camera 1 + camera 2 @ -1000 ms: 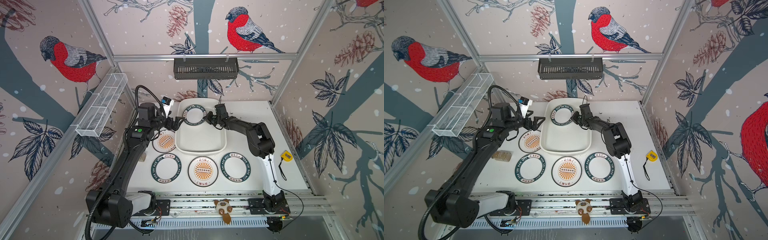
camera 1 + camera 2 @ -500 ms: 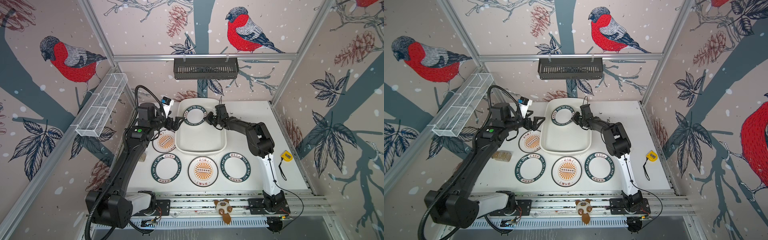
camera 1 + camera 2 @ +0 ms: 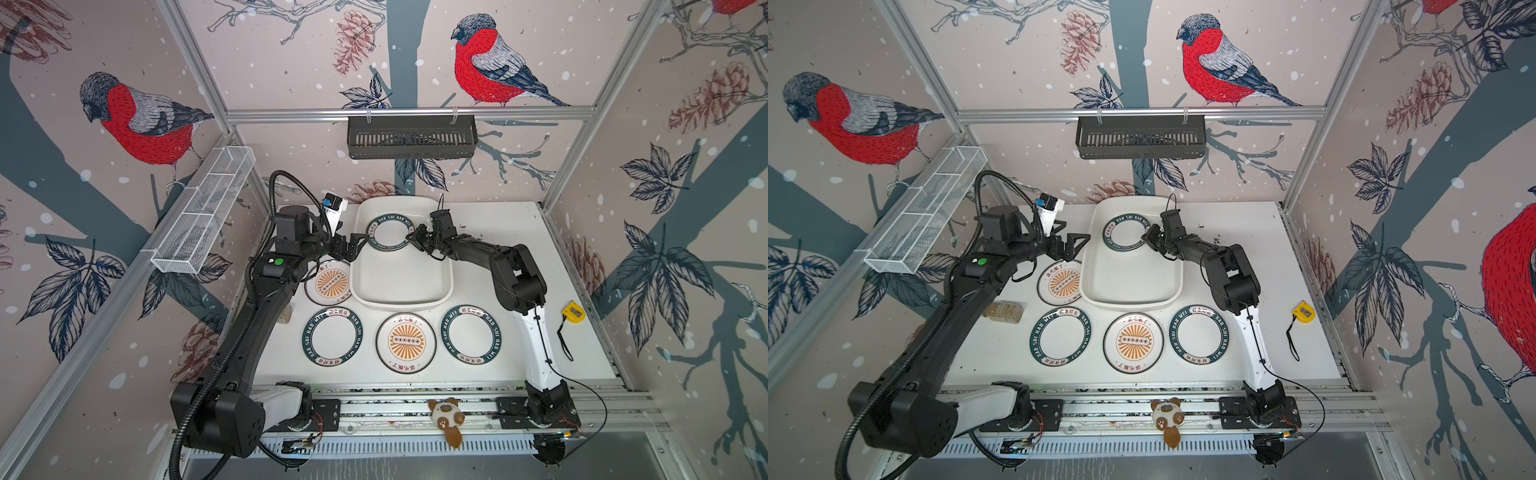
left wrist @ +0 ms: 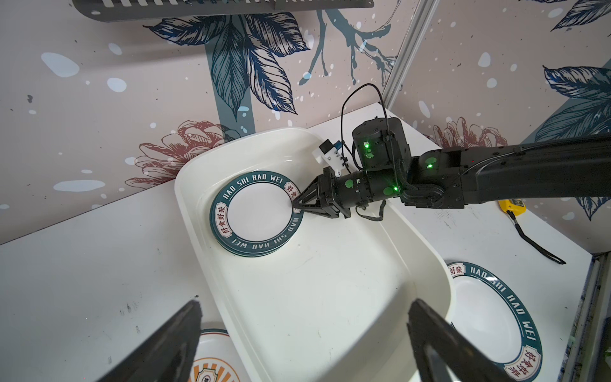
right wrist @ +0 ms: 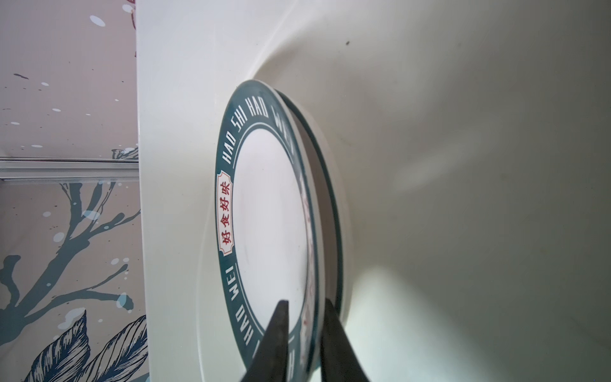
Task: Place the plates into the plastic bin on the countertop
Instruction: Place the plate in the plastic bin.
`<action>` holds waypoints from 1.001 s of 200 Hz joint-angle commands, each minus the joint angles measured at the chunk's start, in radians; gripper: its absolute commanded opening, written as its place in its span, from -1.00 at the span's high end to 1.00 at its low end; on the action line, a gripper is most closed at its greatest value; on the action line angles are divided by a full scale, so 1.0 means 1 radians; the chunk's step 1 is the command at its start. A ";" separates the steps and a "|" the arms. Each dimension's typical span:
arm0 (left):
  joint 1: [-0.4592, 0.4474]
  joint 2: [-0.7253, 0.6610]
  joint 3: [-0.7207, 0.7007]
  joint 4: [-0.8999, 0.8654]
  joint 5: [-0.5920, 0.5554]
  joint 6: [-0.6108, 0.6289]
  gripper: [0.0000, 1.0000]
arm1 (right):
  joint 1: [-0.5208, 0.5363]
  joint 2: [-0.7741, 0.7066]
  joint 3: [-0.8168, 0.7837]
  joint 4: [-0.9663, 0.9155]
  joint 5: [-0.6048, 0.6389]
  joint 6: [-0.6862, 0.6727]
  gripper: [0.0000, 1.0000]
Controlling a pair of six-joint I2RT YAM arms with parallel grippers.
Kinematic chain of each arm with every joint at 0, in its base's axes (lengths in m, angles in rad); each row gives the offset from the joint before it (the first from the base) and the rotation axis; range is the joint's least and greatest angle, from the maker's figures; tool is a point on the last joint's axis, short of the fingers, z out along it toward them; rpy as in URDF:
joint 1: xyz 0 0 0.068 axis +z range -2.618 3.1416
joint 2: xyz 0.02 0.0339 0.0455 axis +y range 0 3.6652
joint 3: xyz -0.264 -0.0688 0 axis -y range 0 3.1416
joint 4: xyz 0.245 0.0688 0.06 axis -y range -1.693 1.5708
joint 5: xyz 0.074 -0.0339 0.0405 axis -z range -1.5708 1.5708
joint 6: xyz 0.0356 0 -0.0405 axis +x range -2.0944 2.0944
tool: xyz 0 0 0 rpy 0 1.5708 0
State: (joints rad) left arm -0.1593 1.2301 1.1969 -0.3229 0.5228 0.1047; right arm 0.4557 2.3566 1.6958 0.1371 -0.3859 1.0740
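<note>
Right hand (image 5: 305,302) jaws, clamped a moment ago, now slightly apart around green-lettered plate (image 3: 388,232) rim; hold uncertain. Plate rests atop another plate (image 5: 332,198) at plastic bin (image 3: 401,305) far end: release starting. Left hand (image 4: 305,302) spread, empty, beside bin; four plates (image 3: 332,336) outside

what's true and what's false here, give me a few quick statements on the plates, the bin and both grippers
1. Four plates lie on the countertop outside the plastic bin. True.
2. The left gripper holds a plate. False: its jaws stand wide open and empty.
3. The top plate in the bin has an orange sunburst centre. False: it has a green lettered rim and plain white centre.
4. A second plate lies under the top plate. True.
5. The right gripper straddles the top plate's rim. True.
</note>
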 commanded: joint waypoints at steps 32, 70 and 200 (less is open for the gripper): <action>0.001 -0.008 0.004 0.007 0.016 0.009 -0.93 | 0.001 -0.001 0.011 0.012 -0.013 0.003 0.43; 0.002 -0.011 0.002 0.006 0.016 0.010 -0.93 | 0.001 -0.011 0.023 -0.016 -0.011 -0.006 0.26; 0.002 -0.024 0.001 0.005 0.021 0.015 -0.93 | -0.005 -0.034 0.085 -0.163 0.021 -0.068 0.11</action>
State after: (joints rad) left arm -0.1593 1.2137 1.1969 -0.3252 0.5228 0.1059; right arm 0.4507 2.3356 1.7744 -0.0162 -0.3725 1.0222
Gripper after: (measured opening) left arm 0.965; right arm 0.444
